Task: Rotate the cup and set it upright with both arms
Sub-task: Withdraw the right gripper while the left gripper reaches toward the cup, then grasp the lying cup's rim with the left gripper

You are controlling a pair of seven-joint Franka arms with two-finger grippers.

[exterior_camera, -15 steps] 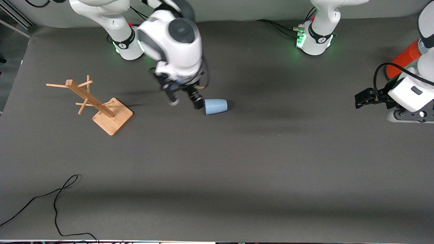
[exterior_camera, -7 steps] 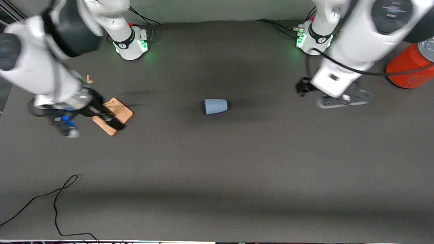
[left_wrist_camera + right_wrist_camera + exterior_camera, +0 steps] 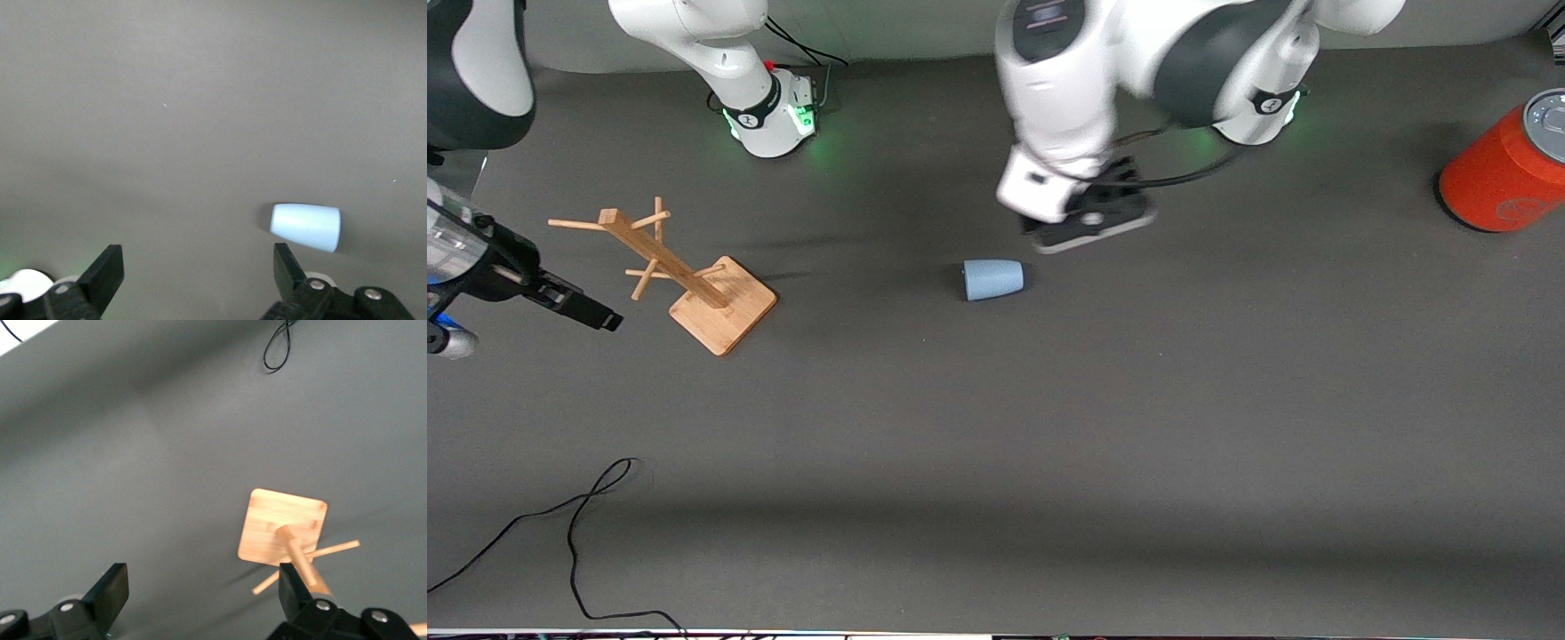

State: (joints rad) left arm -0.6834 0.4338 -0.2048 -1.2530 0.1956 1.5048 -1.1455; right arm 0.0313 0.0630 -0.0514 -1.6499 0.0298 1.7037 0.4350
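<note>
Cup lies on its side mid-counter, just beside the left gripper, whose jaws gape empty above it. Right gripper waits near the wooden rack, jaws wide, holding nothing. Risk, I'd judge: one jaw nudging the tapered wall sends the cup rolling clear.

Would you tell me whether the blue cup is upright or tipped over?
Tipped over: the cup lies on its side on the table, its tapered wall showing lengthwise.

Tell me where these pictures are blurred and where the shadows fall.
Front view: the left arm's white wrist and its tool are smeared by motion; the small pale-blue tapered cup on its side stays crisp, a soft shadow at its narrow end. Left wrist view: the cup is slightly soft. Right wrist view: the wooden branched rack is mildly blurred, the open right tool dark in the foreground.
</note>
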